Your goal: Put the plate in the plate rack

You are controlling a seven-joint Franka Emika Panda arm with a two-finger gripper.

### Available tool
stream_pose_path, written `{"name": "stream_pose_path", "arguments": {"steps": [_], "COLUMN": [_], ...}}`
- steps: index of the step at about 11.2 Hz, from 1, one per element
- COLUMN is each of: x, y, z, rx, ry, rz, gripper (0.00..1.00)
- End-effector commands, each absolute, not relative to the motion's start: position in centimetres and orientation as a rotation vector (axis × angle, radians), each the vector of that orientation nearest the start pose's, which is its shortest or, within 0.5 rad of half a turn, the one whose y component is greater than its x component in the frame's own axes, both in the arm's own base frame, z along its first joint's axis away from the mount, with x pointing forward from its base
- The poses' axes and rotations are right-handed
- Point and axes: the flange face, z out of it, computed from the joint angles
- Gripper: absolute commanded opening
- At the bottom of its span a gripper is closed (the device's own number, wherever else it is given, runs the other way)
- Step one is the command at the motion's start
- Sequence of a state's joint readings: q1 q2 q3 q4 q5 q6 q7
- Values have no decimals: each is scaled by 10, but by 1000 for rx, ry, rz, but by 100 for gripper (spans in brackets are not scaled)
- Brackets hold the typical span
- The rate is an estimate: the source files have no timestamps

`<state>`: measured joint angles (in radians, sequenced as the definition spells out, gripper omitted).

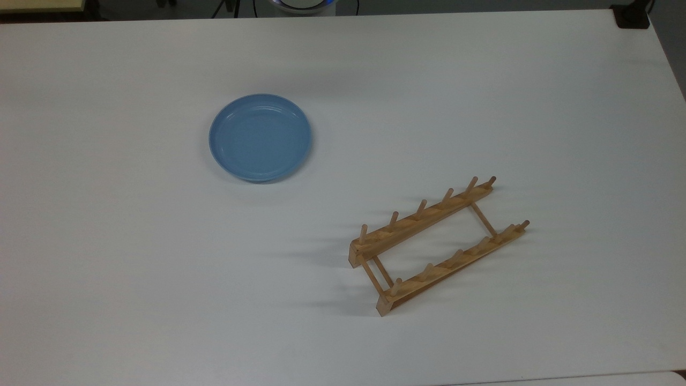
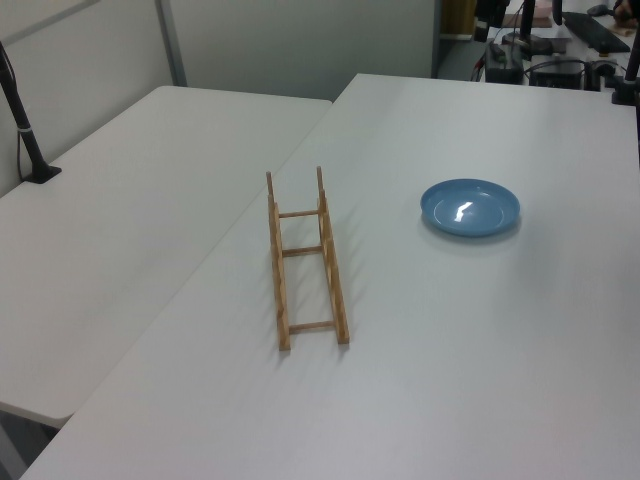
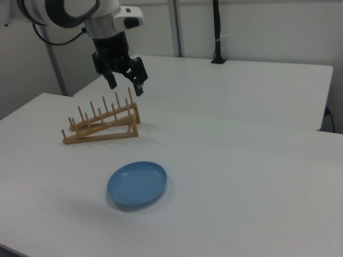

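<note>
My tool point(image 3: 127, 84) hangs high with fingers apart, holding nothing. The round, glossy light-blue plate point(image 1: 260, 138) lies flat on the white surface point(image 1: 134, 268), well apart from the light-brown wooden pegged rack point(image 1: 437, 244). Reaching down for its rim comes first.

No readable text, labels or numbers.

Bright, even overhead light washes the white matte table point(image 1: 161, 268), which dims toward grey at the top view's lower edge. The light-brown wooden peg rack point(image 1: 437, 244) throws soft, faint shadows toward the top view's left. A white glare spot sits on the glossy light-blue round plate point(image 2: 470, 208) in the left view. All three views are sharp.
</note>
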<state>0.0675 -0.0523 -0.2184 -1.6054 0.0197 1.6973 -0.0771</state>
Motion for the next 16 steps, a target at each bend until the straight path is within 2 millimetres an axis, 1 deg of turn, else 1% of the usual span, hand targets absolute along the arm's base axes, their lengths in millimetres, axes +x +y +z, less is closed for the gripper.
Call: {"name": "stream_pose_path", "arguments": {"steps": [1,8,12,13,14,16], "x": [545,544,542,543,543,537], "y": [-80,-80,-90,-92,-94,-117], "z": [650,650,652,651,648,647], "rx": [-3120,-3120,-3093,-3099,-3108,-3113], "ry": [77,74,83,34,-68,-280], "rz": [-239,-237,-246,-245,-239,-235], "gripper": [100,100,100,100,100,100]}}
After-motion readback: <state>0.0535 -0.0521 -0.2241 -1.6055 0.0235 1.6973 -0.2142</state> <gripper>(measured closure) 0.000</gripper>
